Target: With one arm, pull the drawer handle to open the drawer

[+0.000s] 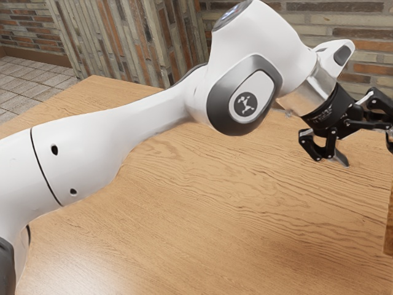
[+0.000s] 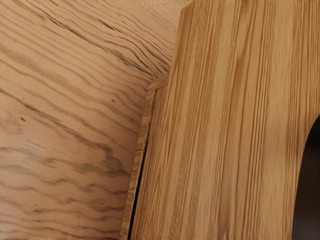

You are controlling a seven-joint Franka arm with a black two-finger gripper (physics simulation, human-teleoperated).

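Exterior view: the pincer (image 1: 363, 150) hangs released over the desk (image 1: 215, 215), gripping nothing; the wooden cabinet (image 2: 230, 125) stands near.

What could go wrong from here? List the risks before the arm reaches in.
1. The black two-finger gripper stands open in the air, short of the light wooden drawer unit at the exterior view's right edge; shutting now would likely grab nothing.
2. In the wrist view its striped wooden panel lies close to the hand, and I cannot tell where the handle is; advancing blind could ram the gripper into it.
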